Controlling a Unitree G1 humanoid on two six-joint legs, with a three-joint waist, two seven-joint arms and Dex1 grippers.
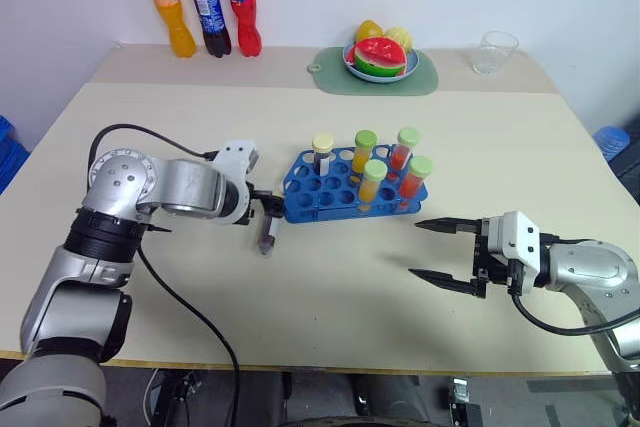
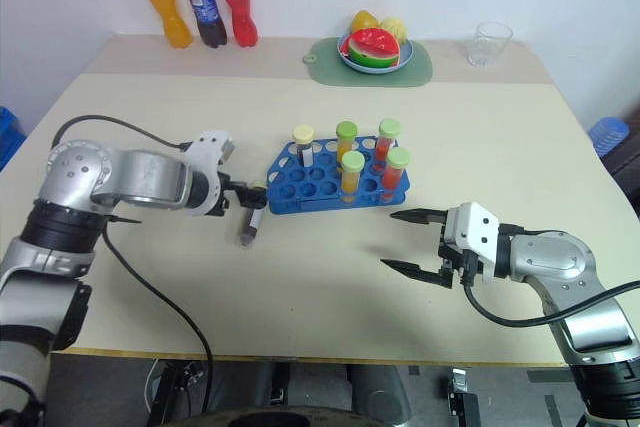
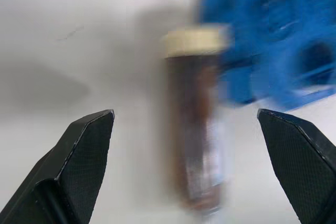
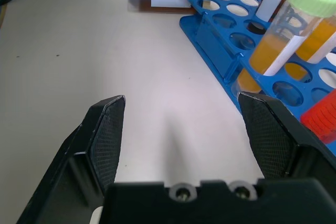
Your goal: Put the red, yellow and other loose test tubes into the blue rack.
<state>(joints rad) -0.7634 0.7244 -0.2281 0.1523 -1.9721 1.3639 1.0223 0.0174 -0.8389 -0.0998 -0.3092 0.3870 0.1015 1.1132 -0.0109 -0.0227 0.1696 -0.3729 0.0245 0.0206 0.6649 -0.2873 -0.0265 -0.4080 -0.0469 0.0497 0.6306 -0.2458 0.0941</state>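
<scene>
A: Idling nearest the table's front edge, the right gripper (image 1: 428, 249) is hanging with its jaws wide apart and nothing between them, well clear of the blue rack (image 1: 345, 187).

B: Farther in, the left gripper (image 1: 264, 207) is pointing down over the dark brown tube (image 1: 267, 237), jaws spread fully, not gripping yet. That tube is lying flat on the table (image 1: 330, 307), its cream cap just beside the rack's left end.

A: The robot is likely wanting to straddle the tube mid-body, close squarely across its width, then lift and tip it upright over an empty hole.

B: Five tubes are already standing in the rack; beyond them, the bottles (image 1: 205, 7) and fruit plate (image 1: 378, 57) are sitting well away.
</scene>
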